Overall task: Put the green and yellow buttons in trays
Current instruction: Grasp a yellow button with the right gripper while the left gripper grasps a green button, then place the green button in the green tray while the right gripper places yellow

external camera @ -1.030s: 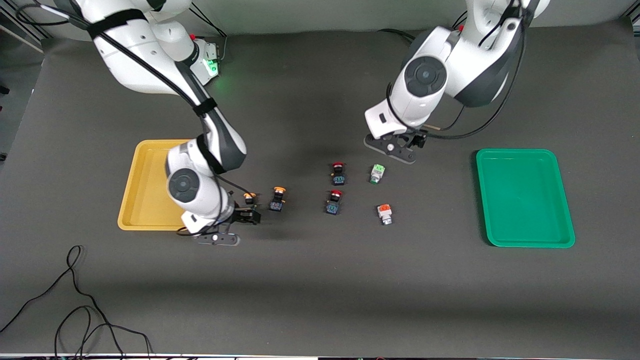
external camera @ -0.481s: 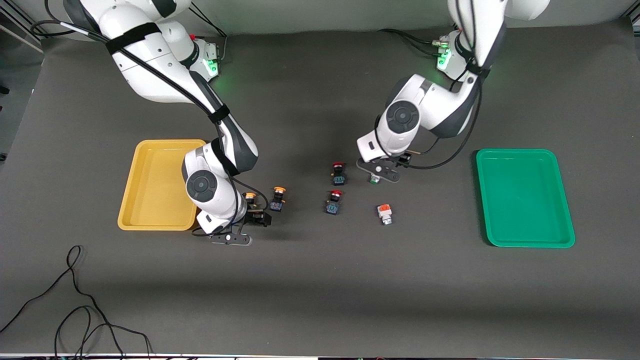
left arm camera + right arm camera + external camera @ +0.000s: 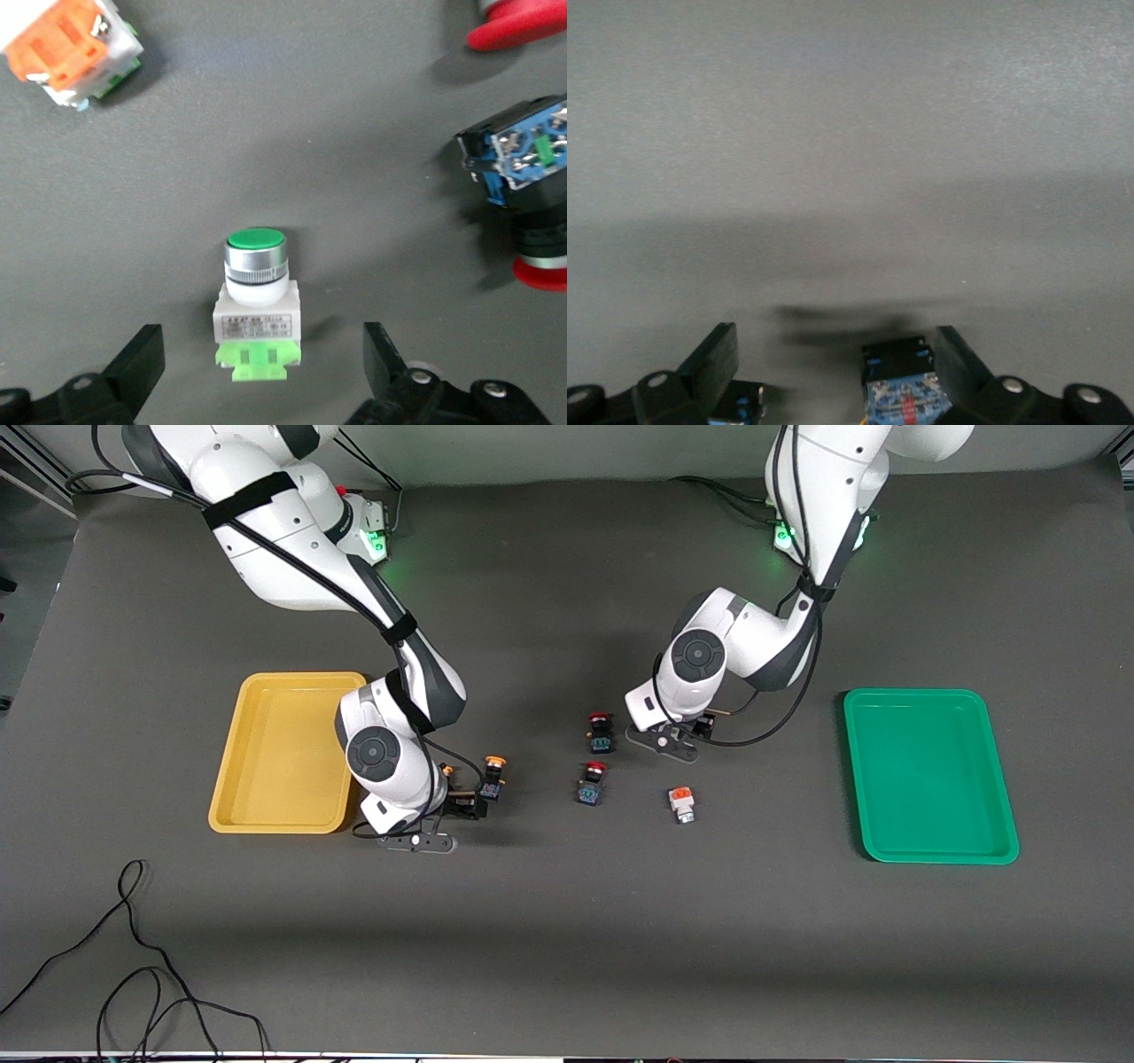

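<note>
Fingers (image 3: 142, 363) of the left gripper (image 3: 257, 372) straddle the green button (image 3: 256, 305) (spread wide, not touching).

From the front I'm seeing the left arm's wrist covering the green button (image 3: 256, 305), so only the left wrist view is showing it to me. The right arm is blocking one yellow button (image 3: 902, 382), which the right wrist view's edge is cropping. That edge is also cutting off a second black body (image 3: 740, 403). A red button (image 3: 523, 27) is running off the left wrist view.
</note>
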`<state>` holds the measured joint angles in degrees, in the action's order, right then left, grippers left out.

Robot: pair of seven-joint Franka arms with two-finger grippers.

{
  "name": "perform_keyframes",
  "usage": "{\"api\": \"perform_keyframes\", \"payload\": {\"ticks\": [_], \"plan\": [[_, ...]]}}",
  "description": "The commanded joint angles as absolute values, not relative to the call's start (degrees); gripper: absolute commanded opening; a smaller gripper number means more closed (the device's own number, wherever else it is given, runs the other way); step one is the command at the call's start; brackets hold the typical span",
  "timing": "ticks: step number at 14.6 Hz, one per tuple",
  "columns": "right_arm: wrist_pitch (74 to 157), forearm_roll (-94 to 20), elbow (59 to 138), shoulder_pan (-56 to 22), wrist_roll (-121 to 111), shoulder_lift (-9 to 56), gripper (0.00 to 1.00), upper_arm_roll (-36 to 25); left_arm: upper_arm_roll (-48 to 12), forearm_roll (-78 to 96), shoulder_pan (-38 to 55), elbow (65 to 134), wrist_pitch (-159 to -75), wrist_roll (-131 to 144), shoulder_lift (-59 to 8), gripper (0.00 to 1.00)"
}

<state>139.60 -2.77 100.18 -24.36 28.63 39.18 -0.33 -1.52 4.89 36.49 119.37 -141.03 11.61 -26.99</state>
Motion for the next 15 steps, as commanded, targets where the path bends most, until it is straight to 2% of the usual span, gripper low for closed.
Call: {"api": "perform_keyframes", "payload": {"ticks": [1, 3, 4, 5, 6, 8, 9, 10, 13, 15], "plan": [[140.5, -2.9, 102.6, -25.1, 29.0, 38.2, 1.00, -1.6, -1.0, 3.7, 37.4, 119.1, -141.3, 15.4, -26.9, 0.73], [140.5, -2.9, 103.8, -25.1, 29.2, 38.1, 1.00, -1.7, -1.0, 3.7, 37.4, 119.0, -141.3, 17.4, -26.9, 0.46], [140.5, -2.9, 104.4, -25.1, 29.2, 38.1, 1.00, -1.8, -1.0, 3.7, 37.4, 119.0, -141.2, 17.8, -26.8, 0.37], [140.5, -2.8, 104.8, -25.1, 29.2, 37.9, 1.00, -1.8, -1.0, 3.7, 37.4, 119.0, -140.9, 18.4, -26.7, 0.33], [140.5, -2.8, 105.0, -25.1, 29.2, 37.8, 1.00, -1.8, -1.0, 3.7, 37.4, 118.9, -140.2, 18.8, -26.5, 0.31], [140.3, -2.8, 105.1, -25.1, 29.0, 37.8, 0.68, -2.2, -1.0, 4.0, 36.7, 118.1, -136.7, 20.8, -23.8, 0.30], [139.6, -2.8, 105.2, -25.2, 29.0, 37.6, 0.64, -2.4, -0.6, 4.2, 36.6, 117.2, -132.1, 21.9, -21.5, 0.29], [137.5, -2.8, 105.7, -24.8, 28.8, 36.7, 0.55, -2.5, -0.4, 4.6, 35.3, 115.5, -126.9, 22.1, -18.7, 0.29], [133.9, -2.8, 108.1, -24.8, 26.8, 33.3, 0.54, -2.5, -0.4, 7.5, 29.1, 112.1, -113.7, 21.4, -9.8, 0.27], [133.9, -2.8, 109.5, -24.9, 26.5, 32.2, 0.70, -2.5, -0.4, 8.2, 23.9, 112.0, -108.6, 21.4, -4.2, 0.27]]}}
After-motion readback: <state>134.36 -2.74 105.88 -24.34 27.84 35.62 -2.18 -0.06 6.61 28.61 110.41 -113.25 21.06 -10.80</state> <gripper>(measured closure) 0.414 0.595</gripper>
